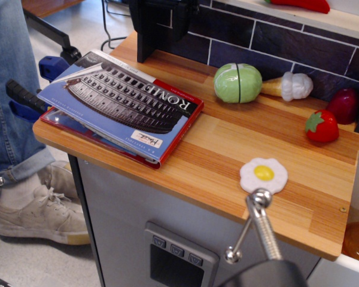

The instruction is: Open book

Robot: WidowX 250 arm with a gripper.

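Opening the book (122, 101) means getting under the blue cover and nothing deeper. Found at the left end of the tabletop (227, 155), flat, title upside down from this view, one corner reaching the near edge. Already gaping a little along the near-left side, with white pages and red edging showing in layers.

Hand (251, 230) at the top of the picture, just behind the far end of the book. Only part of the black gripper visible; impossible to say whether spread wide or pinched narrow. Holding nothing, as far as can be seen.

Advice for the step:
- Come toward the book from the back.
- Come in low at the gaping edge, not at the red-edged side by the title, probably the bound one.
- Slip one fingertip into the top gap only; going deeper would likely lift a wad of pages.
- Swing the cover up and over in an arc about the spine, not straight up.
- Push gently: thin softcover, likely to slide or bend, and near the edge of the tabletop.
- Mind the black post (158, 27) behind the book.
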